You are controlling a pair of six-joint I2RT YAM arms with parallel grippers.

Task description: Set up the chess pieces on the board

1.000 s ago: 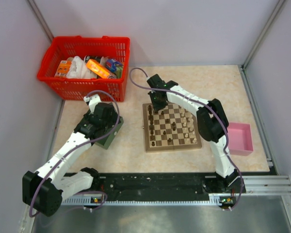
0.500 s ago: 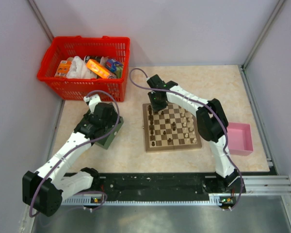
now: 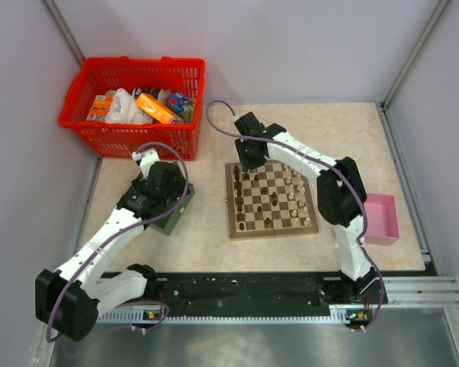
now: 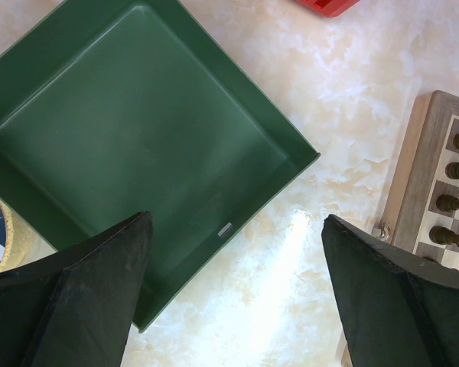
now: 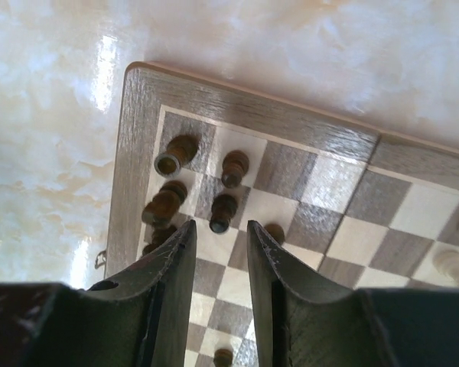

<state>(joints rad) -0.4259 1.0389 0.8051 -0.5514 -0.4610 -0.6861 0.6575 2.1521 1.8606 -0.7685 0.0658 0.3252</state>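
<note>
The board (image 3: 271, 200) lies mid-table with dark and cream chess pieces (image 3: 294, 193) scattered on it. My right gripper (image 3: 249, 158) hovers above its far left corner. In the right wrist view its jaws (image 5: 220, 225) stand a little apart with nothing between them. A dark piece (image 5: 222, 213) stands upright on the board (image 5: 141, 153) just past the fingertips, among other dark pieces (image 5: 174, 155). My left gripper (image 3: 162, 197) hangs wide open and empty (image 4: 236, 220) over the corner of the green tray (image 4: 138, 130). The board's edge (image 4: 421, 176) shows at the right of the left wrist view.
A red basket (image 3: 134, 95) full of packets stands at the back left. A pink box (image 3: 381, 218) sits right of the board. The green tray (image 3: 176, 220) lies left of the board, under my left arm.
My right gripper's jaws have parted and it has drawn up and back from the board's far left corner, leaving a dark piece standing. The left arm has not moved.
</note>
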